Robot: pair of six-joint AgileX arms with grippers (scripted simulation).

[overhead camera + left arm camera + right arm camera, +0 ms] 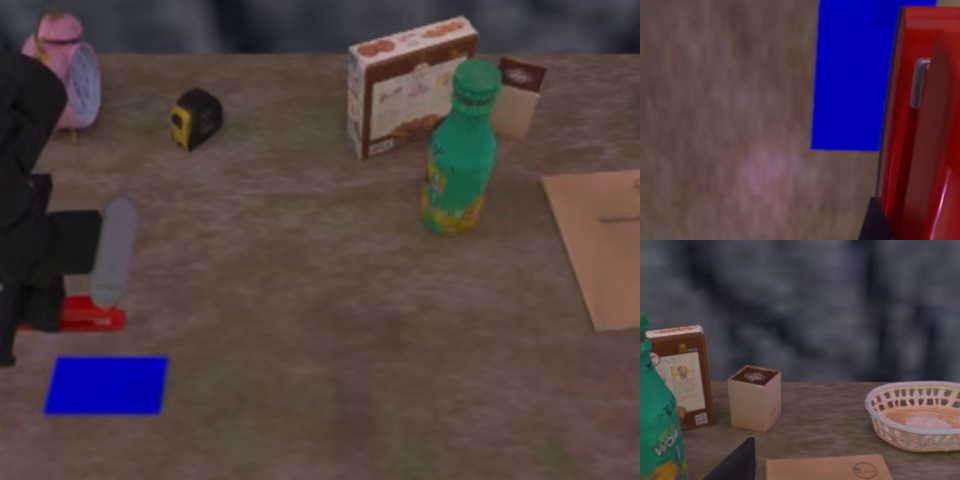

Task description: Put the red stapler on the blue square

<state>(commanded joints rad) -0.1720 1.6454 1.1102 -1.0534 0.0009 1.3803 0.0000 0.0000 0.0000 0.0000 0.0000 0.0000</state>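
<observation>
The red stapler [92, 317] is at the table's left side, just behind the blue square [107, 385] and apart from it. My left gripper [48, 308] is down over the stapler's left end and shut on it, hiding that end. In the left wrist view the red stapler [920, 150] fills the right side, with a dark fingertip [871, 222] against its edge and the blue square [852, 75] beyond it. My right gripper [737, 465] is out of the top view, and only a dark bit of it shows in the right wrist view.
Along the back stand a pink alarm clock [65, 70], a black-and-yellow tape measure [195, 118], a cracker box [410, 85], a green bottle [460, 150] and a small brown-topped box [520, 95]. A tan paper sheet [600, 245] lies at the right. A woven basket [917, 415] sits beyond it.
</observation>
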